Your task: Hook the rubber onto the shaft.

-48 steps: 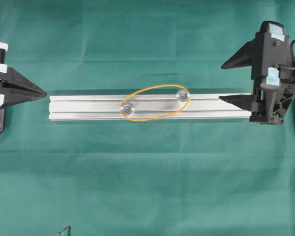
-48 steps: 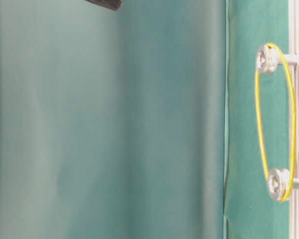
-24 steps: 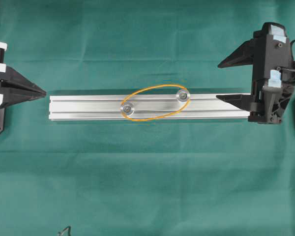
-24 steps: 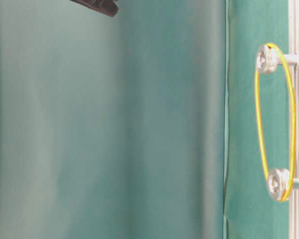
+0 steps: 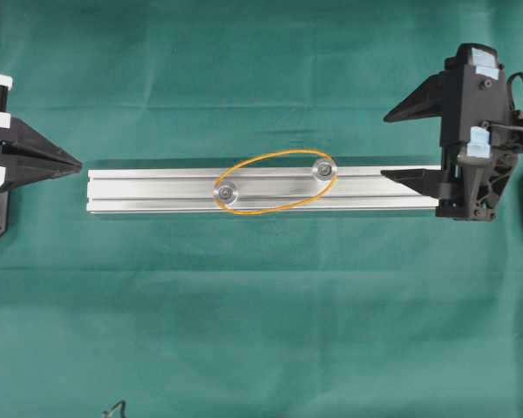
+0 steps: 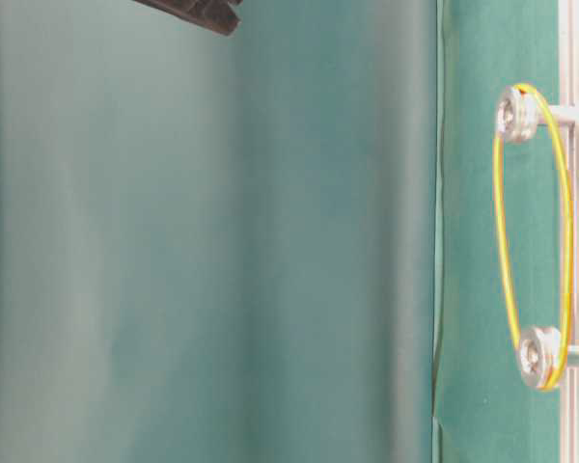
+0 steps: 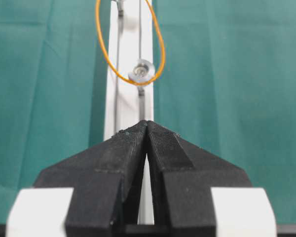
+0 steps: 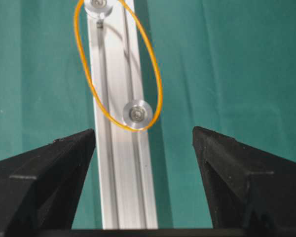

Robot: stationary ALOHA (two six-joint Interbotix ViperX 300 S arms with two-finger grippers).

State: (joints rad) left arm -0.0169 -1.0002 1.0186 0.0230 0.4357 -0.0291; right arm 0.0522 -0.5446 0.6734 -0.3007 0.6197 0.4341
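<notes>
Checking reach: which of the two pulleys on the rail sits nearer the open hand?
The right-hand pulley in the overhead view, toward the rail's far edge. The other pulley sits farther from the open right hand.

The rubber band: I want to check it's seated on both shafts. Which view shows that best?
Table-level view: the rubber band hangs around both shafts, seen side-on. Overhead shows the whole loop from above; the right wrist view nearly all; the left wrist view crops the far end.

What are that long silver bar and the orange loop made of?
The bar looks like aluminium: pale, satin-bright, with straight grooves along it, likely extruded. The orange loop seems to be rubber: wire-thin, matte, stretched smoothly around two shiny metal-looking pulleys.
</notes>
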